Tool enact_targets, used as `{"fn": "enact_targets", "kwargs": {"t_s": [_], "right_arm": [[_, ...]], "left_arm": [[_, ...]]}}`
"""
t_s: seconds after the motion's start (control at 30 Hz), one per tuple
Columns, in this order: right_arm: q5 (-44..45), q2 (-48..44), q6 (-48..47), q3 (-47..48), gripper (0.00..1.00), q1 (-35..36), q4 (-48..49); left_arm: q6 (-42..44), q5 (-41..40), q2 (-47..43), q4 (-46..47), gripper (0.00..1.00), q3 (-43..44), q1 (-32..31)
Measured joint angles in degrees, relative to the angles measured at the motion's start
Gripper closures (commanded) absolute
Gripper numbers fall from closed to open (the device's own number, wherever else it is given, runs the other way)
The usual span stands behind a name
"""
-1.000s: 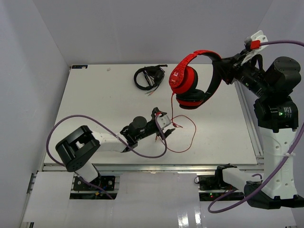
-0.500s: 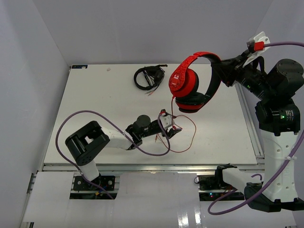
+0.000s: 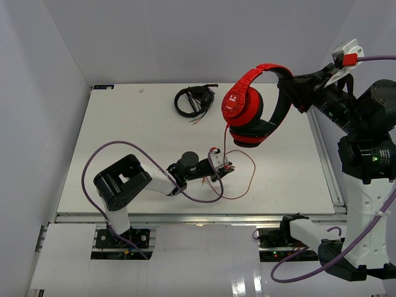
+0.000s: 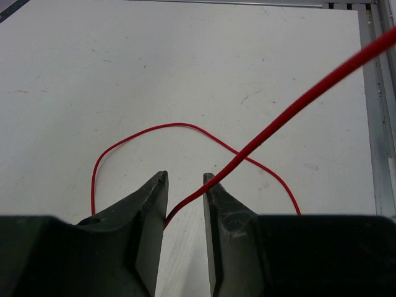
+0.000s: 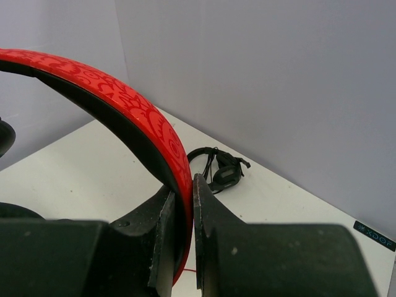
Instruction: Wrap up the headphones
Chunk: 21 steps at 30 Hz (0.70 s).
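The red headphones [image 3: 242, 105] hang in the air over the table's back right. My right gripper [image 3: 289, 91] is shut on their patterned headband [image 5: 124, 105], which is pinched between the fingers of that gripper [image 5: 183, 185]. The thin red cable [image 3: 225, 139] drops from the left ear cup to a loop on the table [image 3: 244, 179]. My left gripper [image 3: 221, 166] lies low at that loop. In the left wrist view the cable [image 4: 291, 108] runs diagonally through the gap of this gripper [image 4: 184, 180]. It rests against the right fingertip [image 4: 209, 183], and the jaws stand apart, open.
All-black headphones [image 3: 193, 100] with a dark cable lie at the back middle of the white table [image 3: 124, 142], also seen in the right wrist view [image 5: 221, 168]. Grey walls close the back and sides. A metal rail [image 4: 377, 124] runs along the table's right edge.
My left gripper has slid right onto the cable loop and its jaws have narrowed around the cable. The right arm has lifted the headphones slightly up and right.
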Motion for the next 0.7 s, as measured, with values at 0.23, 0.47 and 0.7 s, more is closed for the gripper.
{"fn": "enact_targets", "kwargs": {"t_s": [0.23,0.47,0.7], "right_arm": [[0.71,-0.9,-0.01,0.16,0.92,-0.14,-0.01],[-1.27,-2.52,-1.34,-3.92,0.92,-0.41,0.64],[-10.42,-4.93,-6.16,-13.63,0.92,-0.41,1.23]], "left_arm": [[-0.64,0.27,-0.62,-0.02,1.0,-0.87,0.0],[-0.39,1.94,-8.27,-6.97,1.0,-5.26,0.0],[5.64,3.5,-19.48,-23.2,1.0,-5.15,0.01]]}}
